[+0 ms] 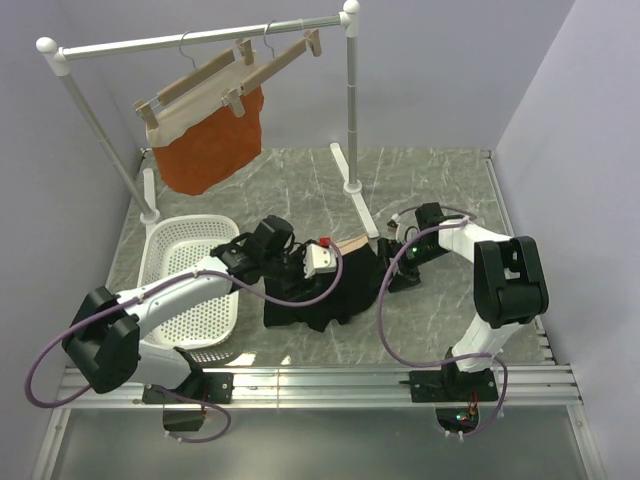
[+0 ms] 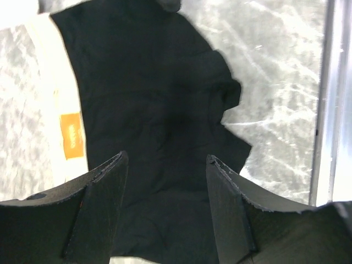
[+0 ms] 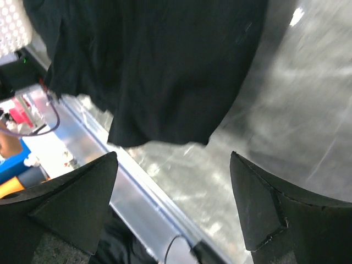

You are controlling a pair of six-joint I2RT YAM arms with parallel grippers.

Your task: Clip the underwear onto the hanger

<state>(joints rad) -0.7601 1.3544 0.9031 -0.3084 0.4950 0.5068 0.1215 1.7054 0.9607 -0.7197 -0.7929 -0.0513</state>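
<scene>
The black underwear [image 1: 318,298] lies crumpled on the table between the two arms, its tan waistband [image 1: 352,245] turned toward the far side. My left gripper [image 1: 335,270] hangs open just over it. In the left wrist view the jaws [image 2: 168,159] stand apart above the black fabric [image 2: 148,82], with the beige waistband [image 2: 60,99] and its orange label to the left. My right gripper [image 1: 392,268] is open at the garment's right edge. Its jaws [image 3: 173,157] frame bare table, and the underwear [image 3: 165,66] lies beyond them. The hanger [image 1: 280,60], pale wood and bare, hangs on the rack.
A white rack [image 1: 200,38] stands at the back. It also carries a twin hanger with a rust-orange garment [image 1: 210,145]. A white perforated basket [image 1: 190,290] sits left of the underwear under the left arm. An aluminium rail [image 1: 320,378] runs along the near edge.
</scene>
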